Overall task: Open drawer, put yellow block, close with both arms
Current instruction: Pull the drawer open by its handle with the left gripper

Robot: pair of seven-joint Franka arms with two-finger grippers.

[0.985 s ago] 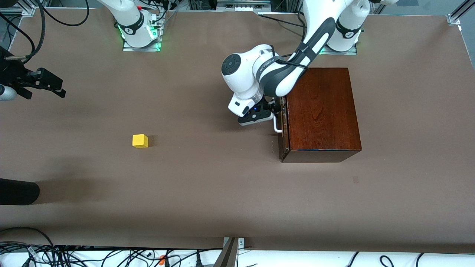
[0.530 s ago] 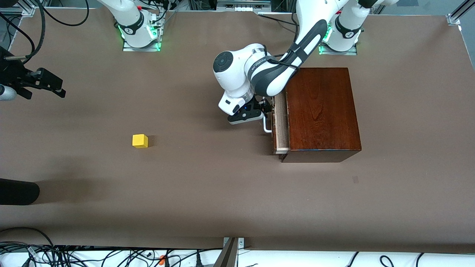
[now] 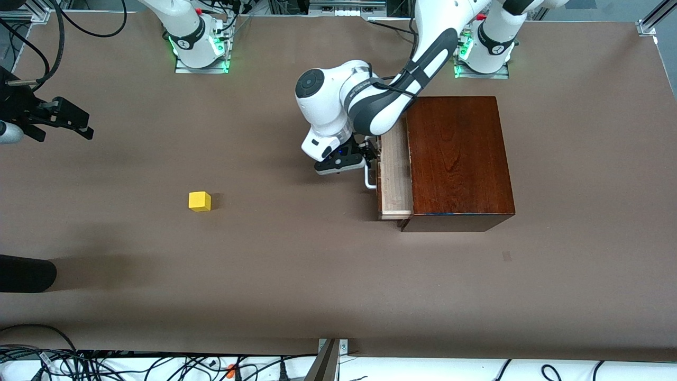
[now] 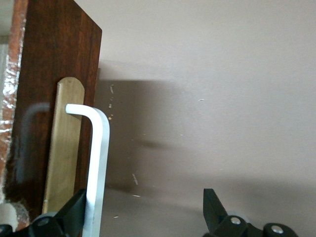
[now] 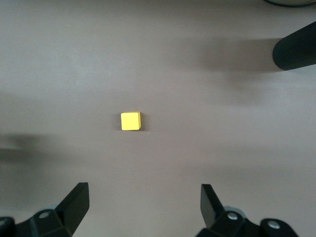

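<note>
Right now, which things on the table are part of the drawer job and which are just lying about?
Part of the job:
- drawer, partly pulled out
- its white handle, hooked by the left end effector
- yellow block
- right end effector, open, waiting

Lying about:
- black cylinder at the table edge
- cables

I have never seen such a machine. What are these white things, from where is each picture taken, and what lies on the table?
These are two robot arms, each ending in a two-finger gripper. One picture looks down from a high camera facing them; the other two come from cameras on the arms' wrists. On the brown table stands a dark wooden box with a drawer partly pulled out. The left gripper is at the drawer's white handle, its fingers apart, one finger hooked on the handle. A small yellow block lies toward the right arm's end of the table. The right gripper waits open above it, holding nothing.
</note>
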